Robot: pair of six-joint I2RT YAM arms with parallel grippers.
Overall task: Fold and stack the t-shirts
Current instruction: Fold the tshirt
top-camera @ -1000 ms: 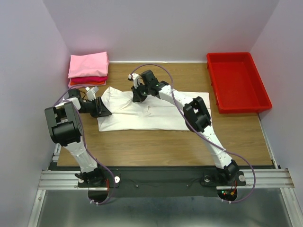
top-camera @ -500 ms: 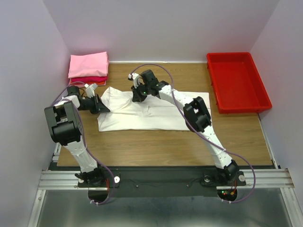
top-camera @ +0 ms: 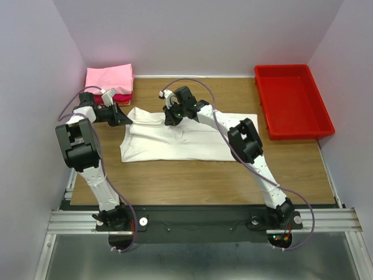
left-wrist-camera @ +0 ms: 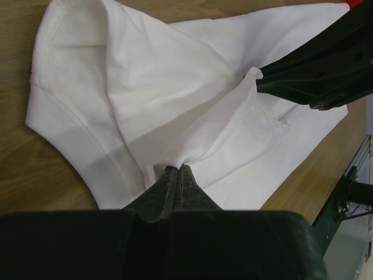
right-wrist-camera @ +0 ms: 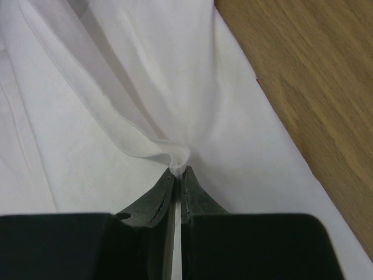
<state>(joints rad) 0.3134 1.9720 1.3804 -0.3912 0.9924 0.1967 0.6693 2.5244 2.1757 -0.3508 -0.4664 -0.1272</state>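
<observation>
A white t-shirt [top-camera: 175,143] lies partly folded across the middle of the wooden table. My left gripper [top-camera: 125,119] is shut on its left edge; in the left wrist view the fingertips [left-wrist-camera: 176,169] pinch a lifted fold of white cloth [left-wrist-camera: 175,99]. My right gripper [top-camera: 170,121] is shut on the shirt's far edge, and the right wrist view shows a small bunch of fabric [right-wrist-camera: 175,154] caught between its tips [right-wrist-camera: 178,172]. A folded pink t-shirt [top-camera: 109,77] lies on a red one [top-camera: 119,93] at the far left corner.
A rigid red plastic tray [top-camera: 292,100] stands at the far right of the table [top-camera: 192,172]. Purple walls close in the left, right and back. The right arm's links [top-camera: 245,143] reach over the shirt's right half.
The left gripper closed on the shirt's left edge and has drawn it up and toward the far left, near the pink stack. The right gripper has stayed put, still pinching cloth.
</observation>
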